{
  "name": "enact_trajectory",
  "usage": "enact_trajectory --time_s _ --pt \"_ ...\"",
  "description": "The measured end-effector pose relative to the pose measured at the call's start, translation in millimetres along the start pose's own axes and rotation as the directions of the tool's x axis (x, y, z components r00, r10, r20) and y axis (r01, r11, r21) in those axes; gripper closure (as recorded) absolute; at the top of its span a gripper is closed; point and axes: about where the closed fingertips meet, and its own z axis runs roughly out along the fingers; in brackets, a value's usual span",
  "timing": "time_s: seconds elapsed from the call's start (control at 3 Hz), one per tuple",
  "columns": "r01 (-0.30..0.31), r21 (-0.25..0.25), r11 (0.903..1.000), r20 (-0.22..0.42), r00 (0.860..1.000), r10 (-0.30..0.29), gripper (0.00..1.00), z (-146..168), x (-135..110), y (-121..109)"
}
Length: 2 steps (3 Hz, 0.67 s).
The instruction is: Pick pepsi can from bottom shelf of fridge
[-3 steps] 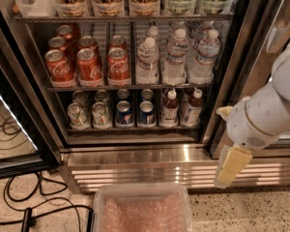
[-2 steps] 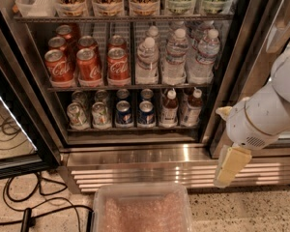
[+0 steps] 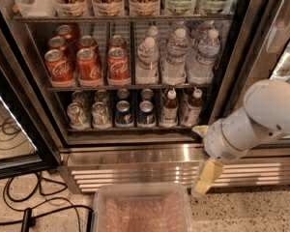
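Two blue pepsi cans (image 3: pixel 124 113) (image 3: pixel 146 113) stand side by side at the front middle of the bottom shelf (image 3: pixel 135 128) of the fridge (image 3: pixel 135 167), with more blue cans behind them. My gripper (image 3: pixel 204 178) hangs on the white arm at the lower right, outside the fridge. It is in front of the steel grille, below and to the right of the cans, and holds nothing.
Silver-green cans (image 3: pixel 89 115) stand left of the pepsi cans and small bottles (image 3: pixel 180 108) stand right. Red Coca-Cola cans (image 3: pixel 89 64) and water bottles (image 3: pixel 175 57) fill the rack above. A clear plastic bin (image 3: pixel 142 209) sits on the floor in front. Cables (image 3: pixel 19 204) and an open glass door (image 3: pixel 14 129) are at the left.
My gripper and arm have moved left and a little down, closer to the fridge opening. The cans have not moved.
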Motion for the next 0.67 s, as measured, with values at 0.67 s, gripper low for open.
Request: enact_trajectory --time_s 0.67 --pt "0.036 0.038 0.9986 0.175 0.984 -0.042 0.00 91 -24 -53"
